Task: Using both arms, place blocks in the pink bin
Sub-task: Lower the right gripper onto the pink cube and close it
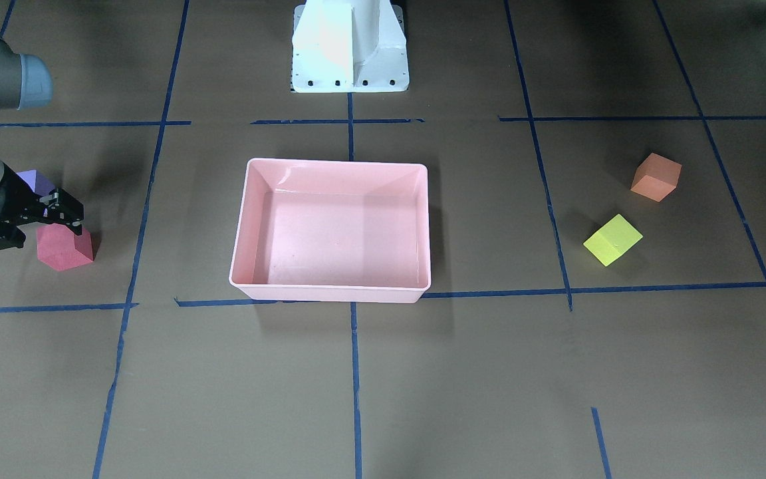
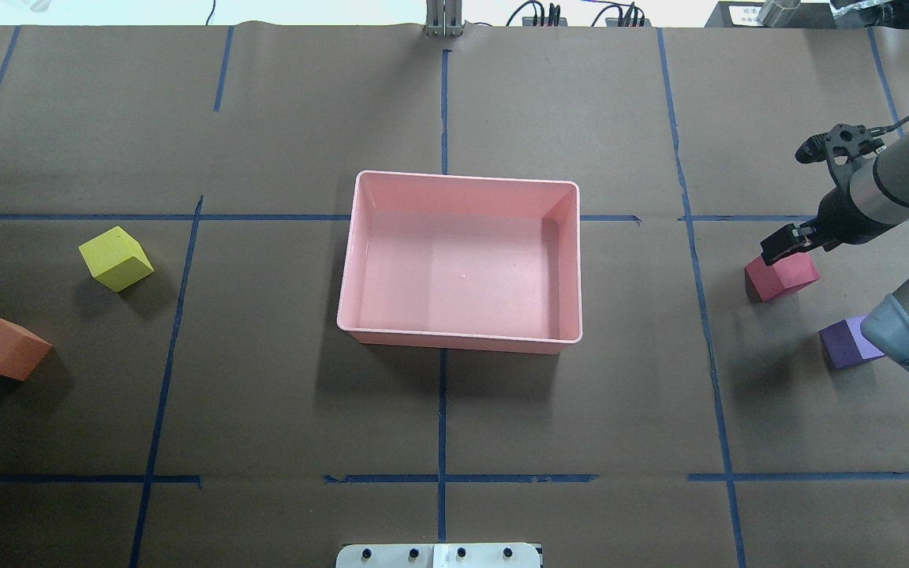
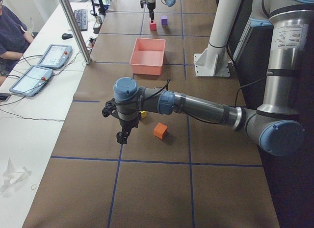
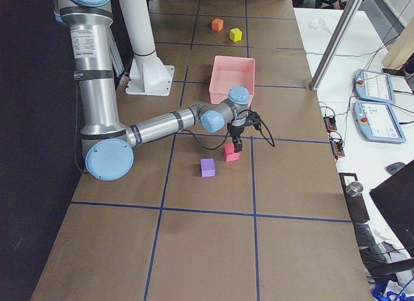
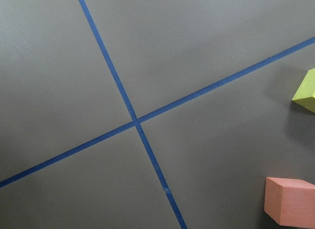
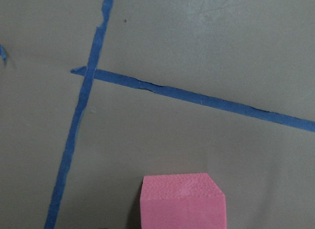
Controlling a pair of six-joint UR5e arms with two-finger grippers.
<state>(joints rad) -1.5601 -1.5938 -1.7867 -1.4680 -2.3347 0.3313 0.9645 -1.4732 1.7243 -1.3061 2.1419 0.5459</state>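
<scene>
1. Front view. Shows right gripper (image 1: 67, 216) low over red block (image 1: 64, 247), jaws wide open, nothing held. Puts purple block (image 1: 32, 179) just behind, bin (image 1: 330, 293) mid-counter with no block in it, and yellow block (image 1: 612, 239) and orange block (image 1: 655, 177) well off on the other side.
2. Overhead view. Sets the same gripper (image 2: 779, 246) at the red block's (image 2: 786, 278) upper edge, block resting on counter (image 2: 265, 410). Reads as the first step: approach to a pick, nothing binned yet.
3. Left side view. Catches left gripper (image 3: 120, 136) hanging above the counter, near orange block (image 3: 160, 130) but apart from it. Cannot tell how its jaws stand.
4. Right side view. Places right gripper (image 4: 237, 145) directly over red block (image 4: 230, 153), purple block (image 4: 207, 167) near beside.
5. Left wrist view. Takes in bare counter and crossed tape (image 5: 135, 121), with yellow and orange blocks cut by the right edge. Suggests left gripper lined up on neither.
6. Right wrist view. Holds red block (image 6: 182, 202) at bottom centre, no fingers in shot.
7. Next, by judgement: lower right gripper to straddle red block, close, lift, carry to bin. Shift left gripper over orange or yellow block before descending.
</scene>
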